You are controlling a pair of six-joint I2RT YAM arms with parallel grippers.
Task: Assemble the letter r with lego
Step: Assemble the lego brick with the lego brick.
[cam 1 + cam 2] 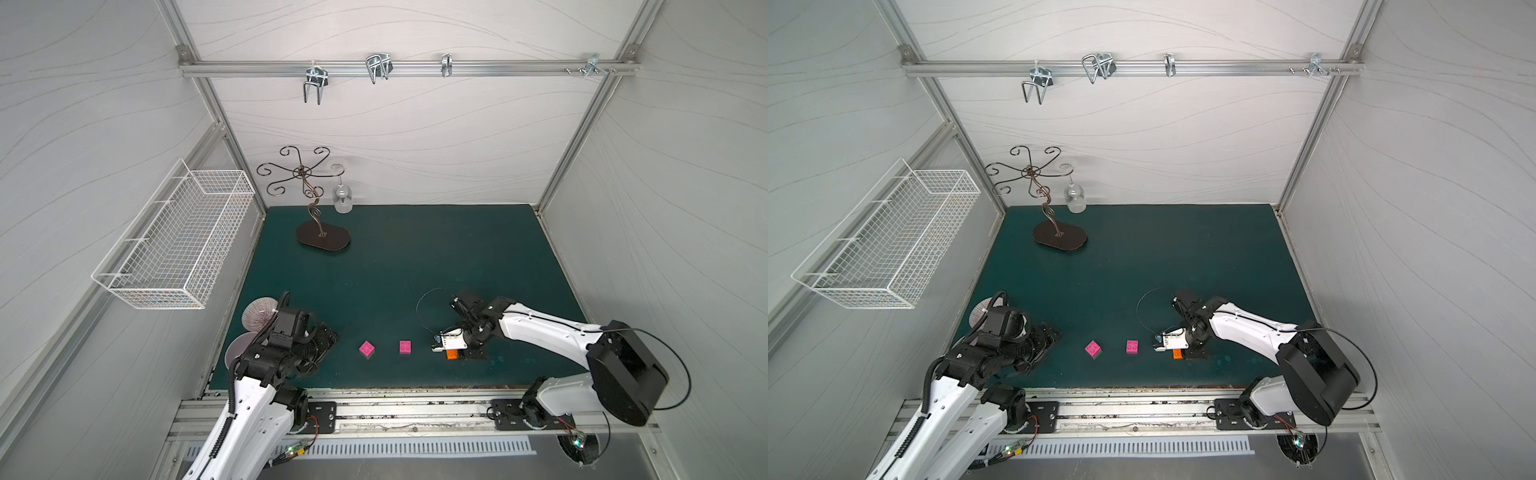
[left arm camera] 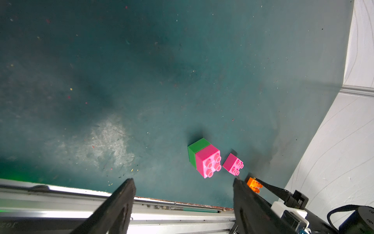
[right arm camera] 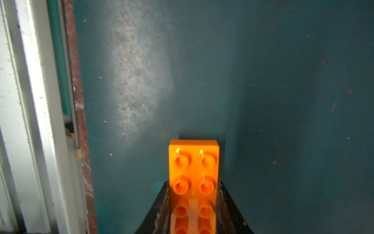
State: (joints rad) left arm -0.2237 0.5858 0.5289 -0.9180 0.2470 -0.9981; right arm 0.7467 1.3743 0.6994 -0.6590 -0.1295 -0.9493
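Note:
The lego lies near the mat's front edge in three separate pieces, and no letter r shows. A magenta brick stacked on a green one stands left of a single magenta brick. To their right, low over the mat, my right gripper is shut on the long orange brick, studs facing the wrist camera. My left gripper hangs open and empty, left of the stack.
A metal glass stand with a hanging wine glass stands at the back left. Two round plates lie behind the left arm. A white wire basket hangs on the left wall. An aluminium rail borders the mat's front edge.

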